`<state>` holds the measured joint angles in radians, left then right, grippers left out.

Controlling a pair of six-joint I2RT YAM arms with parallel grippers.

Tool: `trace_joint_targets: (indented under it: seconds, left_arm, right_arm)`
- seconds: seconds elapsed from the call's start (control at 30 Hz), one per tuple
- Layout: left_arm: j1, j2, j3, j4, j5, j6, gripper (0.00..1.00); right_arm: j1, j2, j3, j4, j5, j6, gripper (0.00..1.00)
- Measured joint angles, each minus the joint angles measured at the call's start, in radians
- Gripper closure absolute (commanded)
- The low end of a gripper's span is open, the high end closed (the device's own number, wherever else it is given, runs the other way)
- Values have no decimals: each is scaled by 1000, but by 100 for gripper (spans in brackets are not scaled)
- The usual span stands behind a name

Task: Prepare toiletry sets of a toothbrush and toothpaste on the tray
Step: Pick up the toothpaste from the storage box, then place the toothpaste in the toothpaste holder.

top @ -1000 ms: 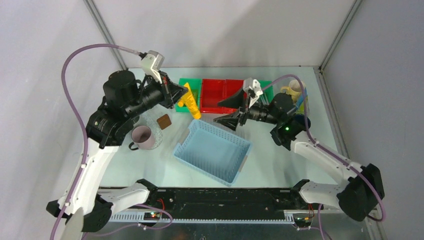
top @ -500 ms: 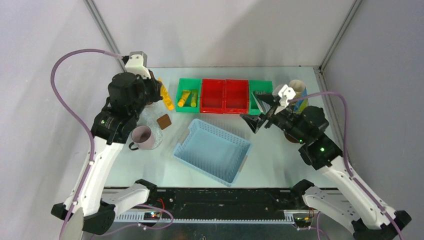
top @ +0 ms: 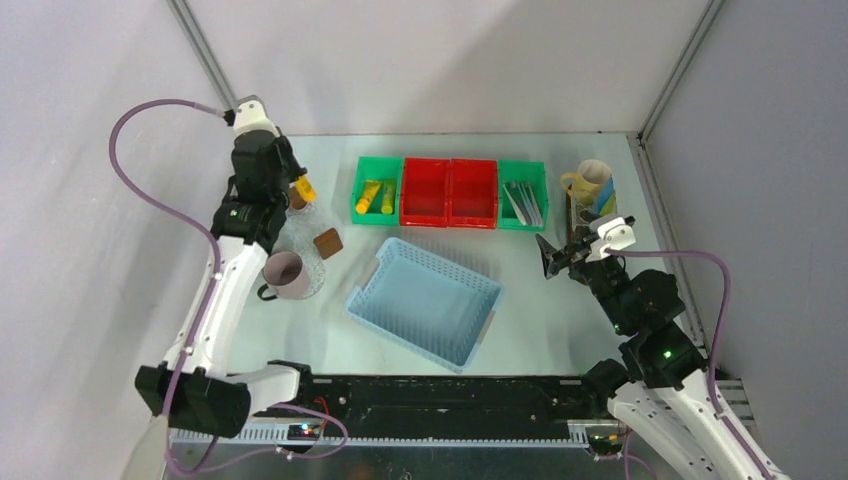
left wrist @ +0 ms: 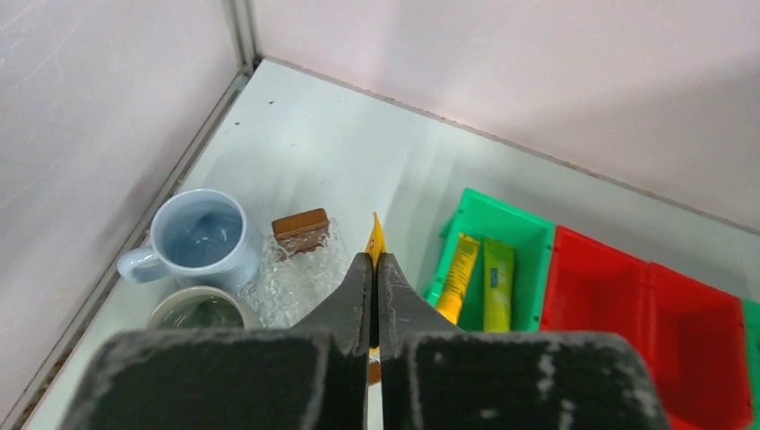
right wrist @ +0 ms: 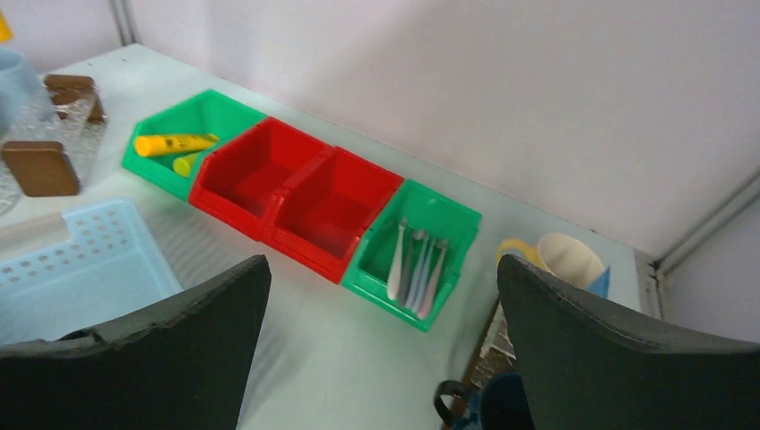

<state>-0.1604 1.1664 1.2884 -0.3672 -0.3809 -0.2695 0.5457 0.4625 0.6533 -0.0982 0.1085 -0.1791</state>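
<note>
My left gripper (top: 293, 192) (left wrist: 375, 262) is shut on a yellow toothpaste tube (top: 303, 188) (left wrist: 375, 237), whose tip pokes out past the fingers. It hangs above a pale blue mug (left wrist: 199, 237) and a grey mug (left wrist: 202, 313) at the far left. A pink mug (top: 285, 273) stands nearer. My right gripper (top: 558, 256) (right wrist: 384, 260) is open and holds nothing, short of the green bin (right wrist: 448, 219) of toothbrushes (right wrist: 417, 260). On the brown tray (right wrist: 480, 356) stand a cream mug (top: 590, 180) (right wrist: 565, 255) with a blue tube beside it and a dark blue mug (right wrist: 497, 403).
A light blue basket (top: 425, 300) lies mid-table. Behind it a row of bins: a green one (top: 376, 190) with a yellow tube (left wrist: 457, 269) and a green tube (left wrist: 497, 282), then two red ones (top: 448, 192). Brown blocks (top: 327, 242) (left wrist: 301, 228) and crinkled clear plastic (left wrist: 296, 278) lie by the left mugs.
My left arm swung left from the bins to above the left mugs, keeping the yellow tube. My right arm drew back to the right and its jaws spread wider.
</note>
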Motion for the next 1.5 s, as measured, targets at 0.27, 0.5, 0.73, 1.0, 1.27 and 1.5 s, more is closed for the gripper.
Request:
trace_joint_targets:
  seconds: [0.27,0.5,0.73,1.0,1.27,1.5]
  left_arm:
    - [67,116,-48,127,-69,-31,100]
    - [82,213,-51,219,-140,-46,100]
    - [93,296,-64,289,-189,-48,100]
    - [98,359,-105,344,-215,-65,100]
    - [103,411,-111,409,-237,-71,100]
    - [106,428,-116,447,-264,-70,100]
  right_arm:
    - [-21,-66,-56,6,19,-58,0]
    - [-35,-89,-124,35,19,-82,1]
    - [-78,-133,-174,81,11,-85,1]
    - [-104,-189,-218,131,2,-99,1]
    - [-106,-209,-248,150,1,-112,1]
    - [-108,-211,-256,162,0,-118,1]
